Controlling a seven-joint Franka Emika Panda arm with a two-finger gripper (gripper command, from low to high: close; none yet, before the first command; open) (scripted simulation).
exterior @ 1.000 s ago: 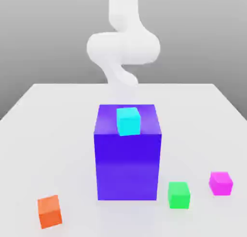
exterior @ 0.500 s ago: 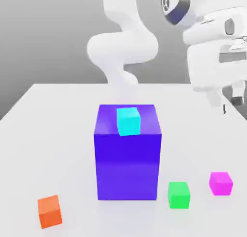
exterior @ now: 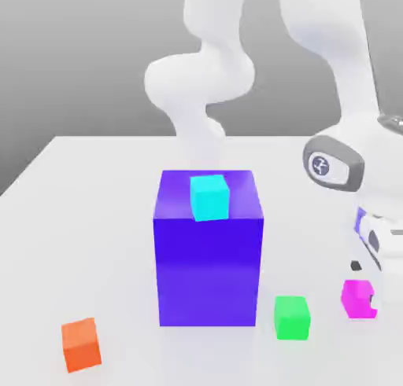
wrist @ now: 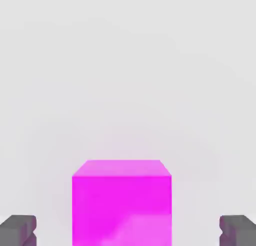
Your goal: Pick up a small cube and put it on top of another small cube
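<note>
i've got the end effector (wrist: 128, 232) down over the magenta cube (exterior: 359, 298), which sits on the table (exterior: 94, 188) at the exterior view's right, near the green cube (exterior: 292, 317). in the hand view the fingers (wrist: 18, 230) stand spread wide, one each side of the cube with clear gaps, so nothing is gripped. by my reckoning i'm at the approach stage: closing on it, lifting, and setting it on another small cube are all left to do.

Both views on magenta cube (exterior: 360, 298)
</note>
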